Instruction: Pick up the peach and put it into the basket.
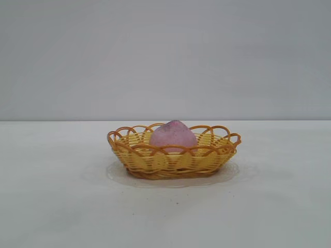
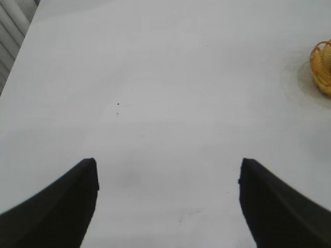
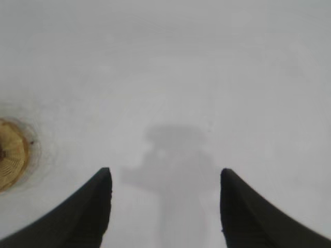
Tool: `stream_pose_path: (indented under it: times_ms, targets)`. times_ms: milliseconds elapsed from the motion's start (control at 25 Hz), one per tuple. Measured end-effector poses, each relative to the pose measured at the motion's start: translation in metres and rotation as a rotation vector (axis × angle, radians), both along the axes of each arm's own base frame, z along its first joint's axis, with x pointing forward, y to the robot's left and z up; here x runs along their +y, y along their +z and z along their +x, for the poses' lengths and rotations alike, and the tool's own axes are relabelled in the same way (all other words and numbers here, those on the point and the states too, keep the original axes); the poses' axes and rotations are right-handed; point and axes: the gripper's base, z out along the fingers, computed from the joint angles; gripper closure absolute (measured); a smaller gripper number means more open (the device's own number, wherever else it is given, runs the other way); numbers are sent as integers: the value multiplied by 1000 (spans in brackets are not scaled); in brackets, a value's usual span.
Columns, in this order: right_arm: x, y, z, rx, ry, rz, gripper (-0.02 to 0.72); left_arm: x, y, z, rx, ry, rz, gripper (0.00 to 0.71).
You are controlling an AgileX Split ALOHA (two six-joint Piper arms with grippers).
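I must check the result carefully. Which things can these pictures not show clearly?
- Peach: its lower part is hidden by the basket wall, exterior view.
- Basket: cut off by the picture edge in both wrist views.
- Left gripper and right gripper: only open fingertips show; absent from the exterior view.

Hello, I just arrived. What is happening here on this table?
The peach already lies inside the basket, which stands on the white table, so the job looks done. Nothing is holding the fruit now. The left end effector is open and empty over bare table, with the basket off to one side. The right end effector is also open and empty, above the table away from the basket.
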Motion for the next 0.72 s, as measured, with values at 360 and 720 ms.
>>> stream_pose_path:
  times_ms: [360,720]
  targets:
    - [4,-20,-128,-119,-5,-1,316,0,0,0,0,0,0,179]
    - [6,-96,-199,-183,-31,13,316,0,0,0,0,0,0,179]
